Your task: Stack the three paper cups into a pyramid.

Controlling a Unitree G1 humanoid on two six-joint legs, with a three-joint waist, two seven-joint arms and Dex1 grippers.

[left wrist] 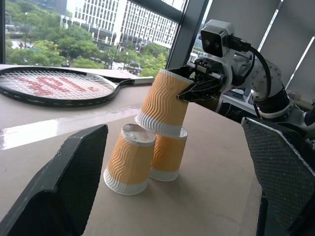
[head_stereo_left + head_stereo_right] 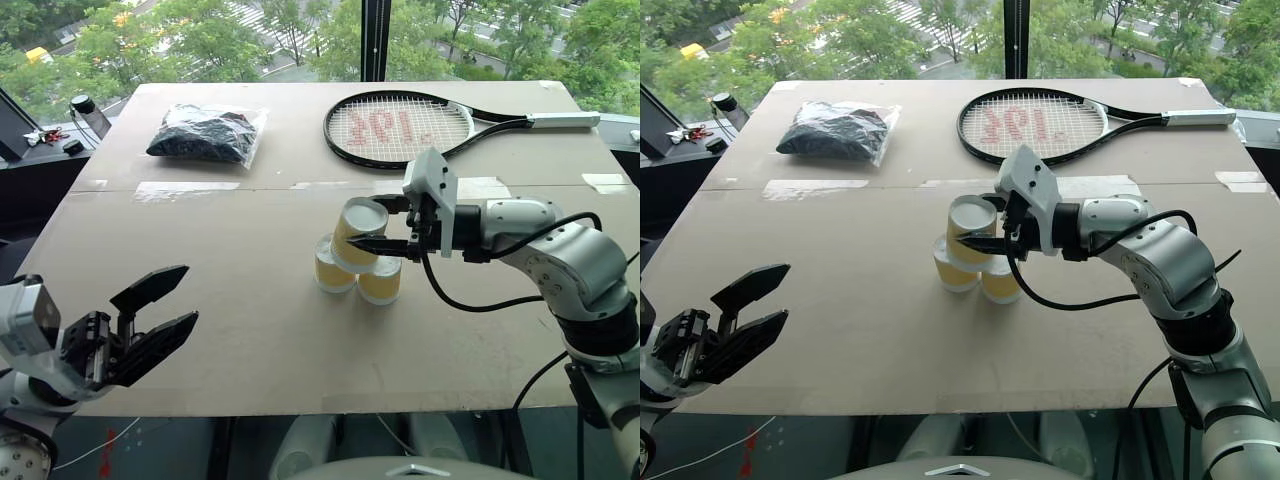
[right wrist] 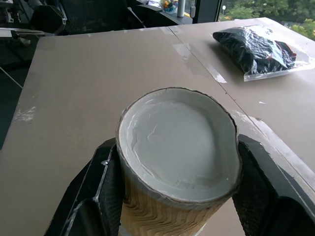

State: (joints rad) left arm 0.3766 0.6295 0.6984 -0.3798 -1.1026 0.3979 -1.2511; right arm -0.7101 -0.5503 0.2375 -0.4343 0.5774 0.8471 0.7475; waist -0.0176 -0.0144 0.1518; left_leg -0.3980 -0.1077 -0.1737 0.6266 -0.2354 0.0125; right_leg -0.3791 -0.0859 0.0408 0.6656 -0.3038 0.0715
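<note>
Two paper cups stand upside down side by side at the table's middle, the left one (image 2: 335,270) touching the right one (image 2: 381,284). A third cup (image 2: 358,230), yellow-orange and ribbed, leans tilted above them; in the left wrist view its white rim (image 1: 158,124) rests on the farther cup (image 1: 167,155). My right gripper (image 2: 378,225) is shut on this third cup, squeezing its sides so the white base (image 3: 179,142) looks oval. My left gripper (image 2: 182,298) hangs open and empty over the table's near left edge, well away from the cups.
A tennis racket (image 2: 400,130) lies at the back right of the brown table (image 2: 200,230). A black bundle in a clear bag (image 2: 205,133) lies at the back left. Tape strips cross the table's seam. A bottle (image 2: 88,112) stands off the far left corner.
</note>
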